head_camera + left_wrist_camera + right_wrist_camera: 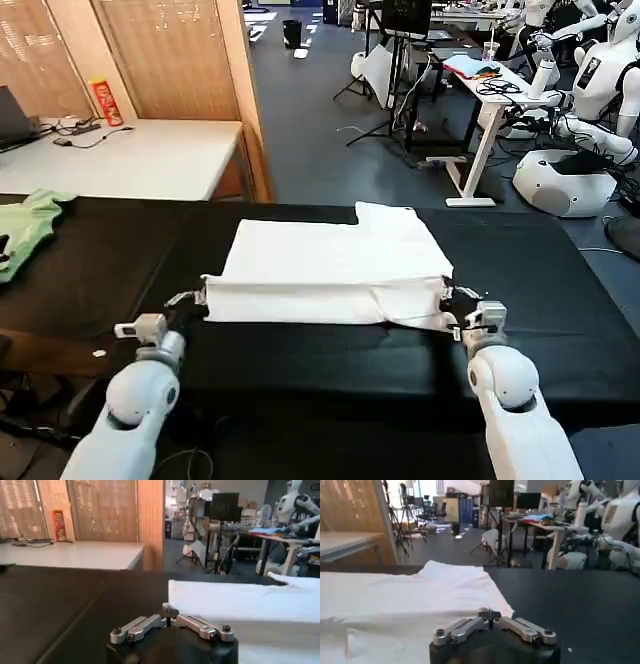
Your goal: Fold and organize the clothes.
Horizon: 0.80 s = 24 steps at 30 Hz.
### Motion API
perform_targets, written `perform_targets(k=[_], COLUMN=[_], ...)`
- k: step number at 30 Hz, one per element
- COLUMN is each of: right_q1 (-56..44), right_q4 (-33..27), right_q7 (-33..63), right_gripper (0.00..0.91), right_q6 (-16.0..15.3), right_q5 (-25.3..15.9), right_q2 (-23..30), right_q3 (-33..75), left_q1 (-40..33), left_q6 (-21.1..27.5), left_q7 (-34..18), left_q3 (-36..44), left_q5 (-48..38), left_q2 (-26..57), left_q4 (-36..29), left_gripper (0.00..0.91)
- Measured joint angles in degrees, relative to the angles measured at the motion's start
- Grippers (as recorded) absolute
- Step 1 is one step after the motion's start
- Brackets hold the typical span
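The white T-shirt (330,262) lies flat in the middle of the black table (545,290), plain side up. A band along its near edge is doubled over. My left gripper (200,293) is at the near left corner of that band, fingers closed together on the cloth's edge (170,612). At the near right corner my right gripper (450,298) is likewise shut on the fabric (490,614). In the left wrist view the shirt (240,602) stretches away from the fingertips. In the right wrist view the shirt (395,595) does the same.
A light-green garment (25,228) lies at the table's far left. Behind the table stands a pale wooden desk (150,160) with a red can (105,101). White robots (590,120) and a white desk (480,90) stand at the back right.
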Motion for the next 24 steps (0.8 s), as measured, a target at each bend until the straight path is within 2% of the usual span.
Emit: perform_targets(k=[3, 8, 11, 16, 18, 23, 24], right_q1=[-1.0, -5.5, -9.2, -13.5, -14.6, -16.7, -17.0], right_q4=[0.9, 6.8, 10.9, 13.6, 14.3, 15.2, 15.2], right_q7=[-0.4, -0.3, -0.3, -0.2, -0.2, -0.1, -0.1], right_gripper=[0.878, 0.878, 0.878, 0.878, 0.770, 0.644, 0.585], right_q6=[-1.7, -3.8, -3.9, -3.5, -3.4, -3.0, -2.9], right_q5=[1.5, 3.8, 3.6, 2.8, 2.7, 2.1, 2.1], right_q2=[-0.8, -3.1, -4.6, -4.9, -4.8, -3.7, -3.5], right_q3=[0.5, 2.0, 3.2, 4.2, 4.3, 4.9, 4.9], left_q1=[-1.0, -0.7, 0.4, 3.6, 5.1, 7.5, 7.8], left_q6=[0.0, 0.4, 0.7, 0.9, 1.0, 1.5, 1.6], left_q7=[0.6, 0.7, 0.8, 1.5, 1.5, 1.5, 1.5], left_q3=[0.6, 0.7, 0.3, 0.1, 0.0, -0.3, -0.4], left_q5=[0.9, 1.0, 1.0, 0.9, 0.7, 0.1, 0.0], left_q2=[-0.3, -0.1, 0.6, 0.9, 0.7, 0.6, 0.6], left_q4=[1.2, 1.1, 0.2, -1.6, -2.3, -3.2, -3.3], left_gripper=[0.878, 0.878, 0.878, 0.878, 0.878, 0.878, 0.878])
